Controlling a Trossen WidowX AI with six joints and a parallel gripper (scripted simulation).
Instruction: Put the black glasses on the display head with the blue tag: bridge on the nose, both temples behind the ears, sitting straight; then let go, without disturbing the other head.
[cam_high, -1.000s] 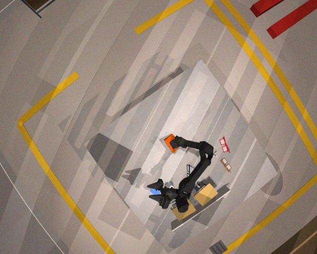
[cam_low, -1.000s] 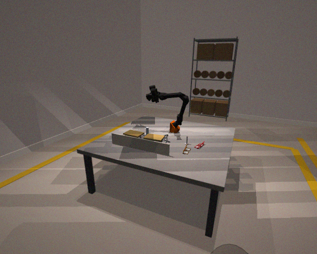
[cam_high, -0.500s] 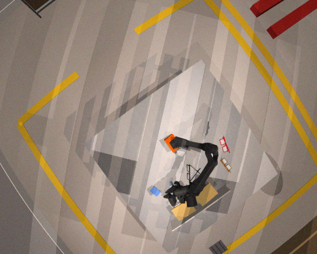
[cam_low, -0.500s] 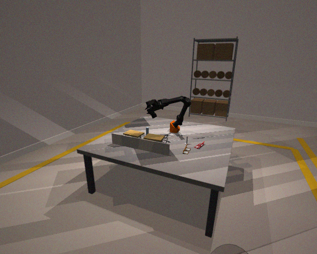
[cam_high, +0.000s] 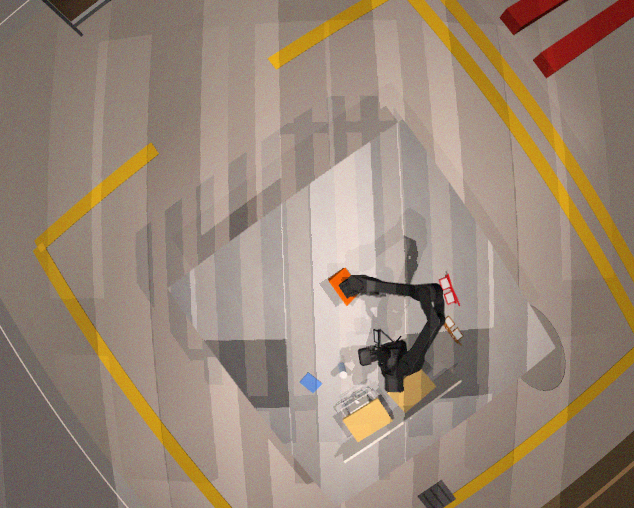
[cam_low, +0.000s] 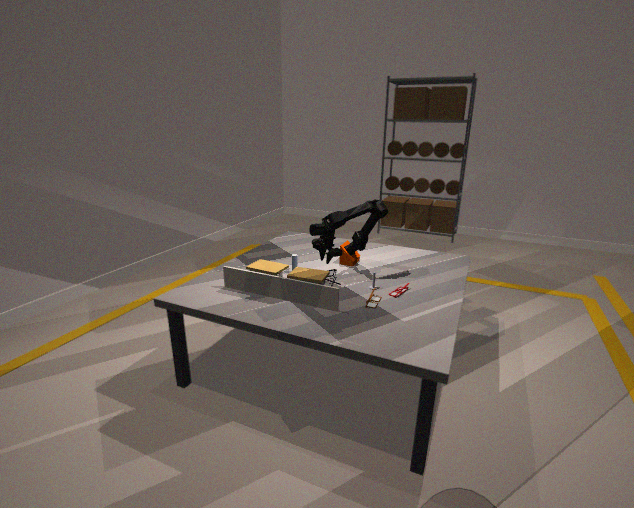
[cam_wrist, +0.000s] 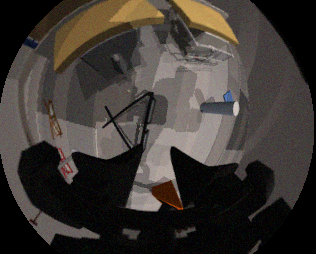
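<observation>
The black glasses (cam_high: 377, 336) (cam_low: 332, 276) (cam_wrist: 149, 112) are thin dark frames; in the wrist view they show just beyond the left fingertip. My gripper (cam_low: 325, 259) (cam_wrist: 157, 147) is partly open above the table, with nothing between its fingertips. In the top view the fingertips are hard to make out. The blue tag (cam_high: 310, 382) (cam_wrist: 228, 96) shows as a small blue patch beside a grey cylinder (cam_high: 342, 373) (cam_low: 294, 261) (cam_wrist: 217, 108) with a white top. I cannot tell the display heads' shapes or which one the tag belongs to.
Two tan blocks (cam_high: 367, 420) (cam_low: 309, 274) (cam_wrist: 105, 31) stand beside a low pale wall (cam_low: 280, 288). A grey wire frame (cam_wrist: 205, 54) adjoins one. Red glasses (cam_high: 448, 289) (cam_low: 399, 290) and brown glasses (cam_high: 453, 329) (cam_low: 373, 298) lie to the side.
</observation>
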